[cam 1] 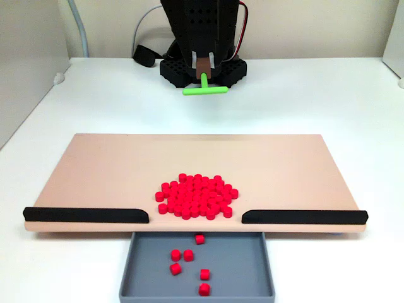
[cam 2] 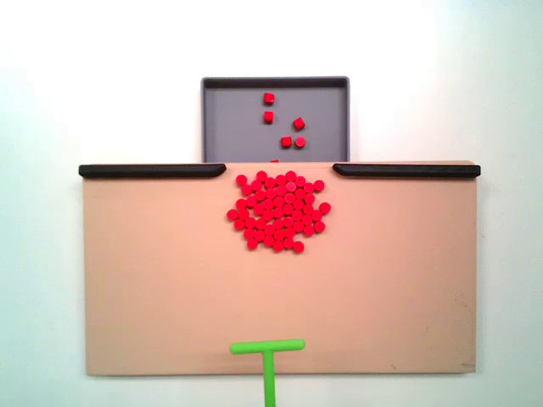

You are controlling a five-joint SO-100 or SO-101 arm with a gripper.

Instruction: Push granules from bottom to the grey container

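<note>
A pile of red granules [cam 1: 197,197] [cam 2: 278,212] lies on the beige board [cam 1: 95,170] [cam 2: 153,280], just before the gap between two black strips. Several loose granules lie inside the grey container [cam 1: 252,278] [cam 2: 229,127], which sits past that gap. My gripper [cam 1: 203,68] hangs at the far end of the table, shut on the stem of the green T-shaped pusher [cam 1: 205,90] [cam 2: 267,347]. The pusher's crossbar hovers at the board's edge opposite the container, well apart from the pile.
Black strips [cam 1: 85,215] [cam 1: 303,216] line the board's container-side edge on both sides of the gap. The arm's black base [cam 1: 233,71] stands on the white table behind the board, with cables behind it. A wall panel [cam 1: 25,69] stands at the left.
</note>
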